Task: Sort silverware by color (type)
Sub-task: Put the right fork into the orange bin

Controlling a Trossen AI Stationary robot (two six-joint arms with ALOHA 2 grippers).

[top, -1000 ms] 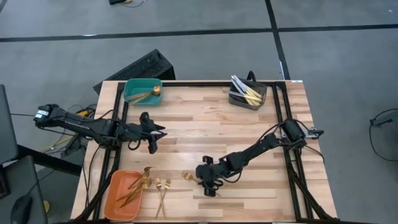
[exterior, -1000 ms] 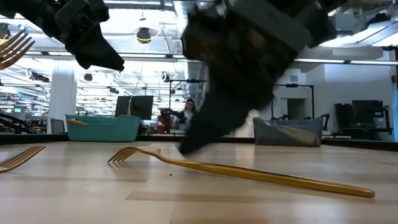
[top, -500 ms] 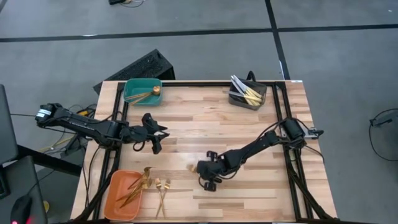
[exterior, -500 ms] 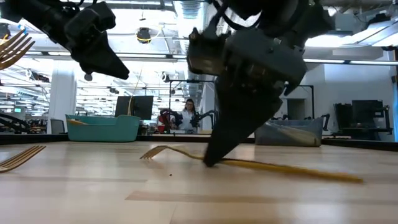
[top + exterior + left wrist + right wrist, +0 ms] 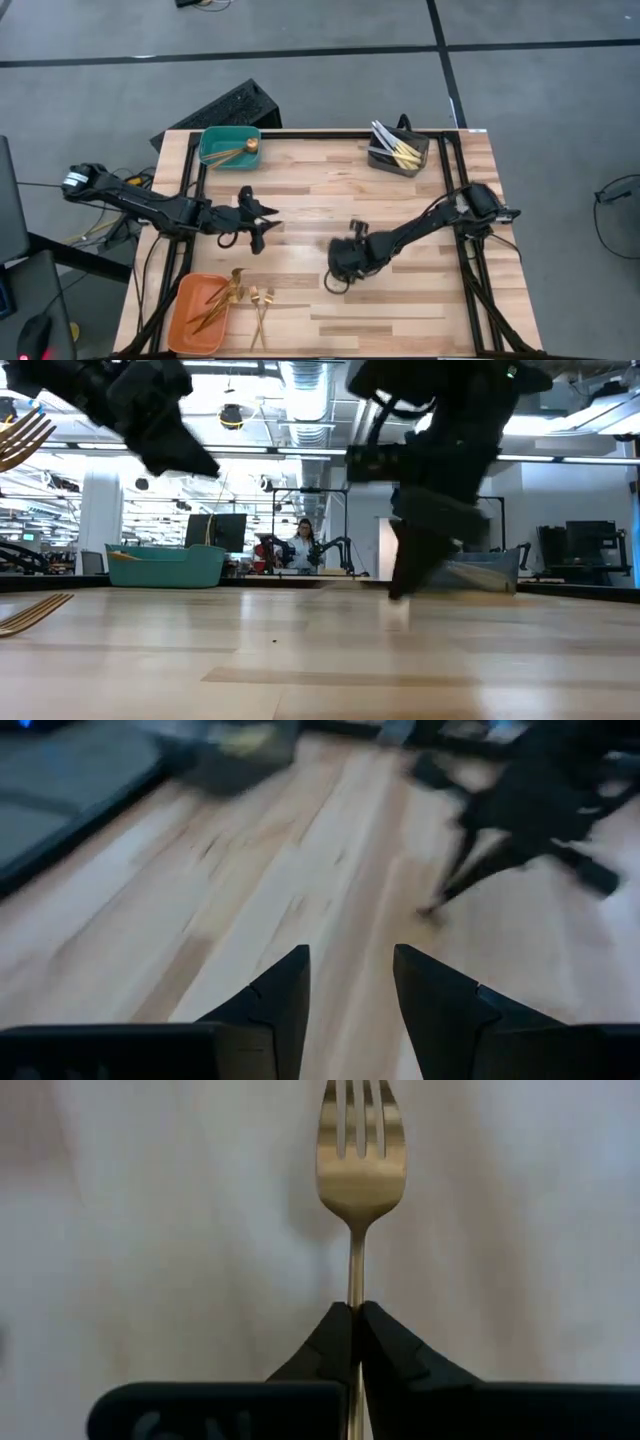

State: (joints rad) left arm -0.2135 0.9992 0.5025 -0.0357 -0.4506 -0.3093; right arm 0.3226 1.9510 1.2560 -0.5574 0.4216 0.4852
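Right gripper (image 5: 356, 1315) clamped tight on a gold fork (image 5: 358, 1155), pinching its neck just below the tines; it sits over the wooden table (image 5: 320, 170), a bit right of table centre on the overhead. Left gripper (image 5: 350, 970) has its fingers parted, nothing between them, hovering left of table centre. From the overhead the fork itself can't be picked out under the right gripper, and on the low camera that arm is a dark blur, so whether the fork is clear of the table is hard to say. Left wrist camera is smeared too.

Bins, placed off table centre:
- teal bin (image 5: 228, 146) at far left: gold pieces inside, type not readable
- dark grey bin (image 5: 398, 150) at far right: knives with silver blades and pale gold handles
- orange bin (image 5: 197, 302) at near left: gold forks, some poking over the rim

Two loose gold forks (image 5: 262, 303) lie on the table just right of the orange bin
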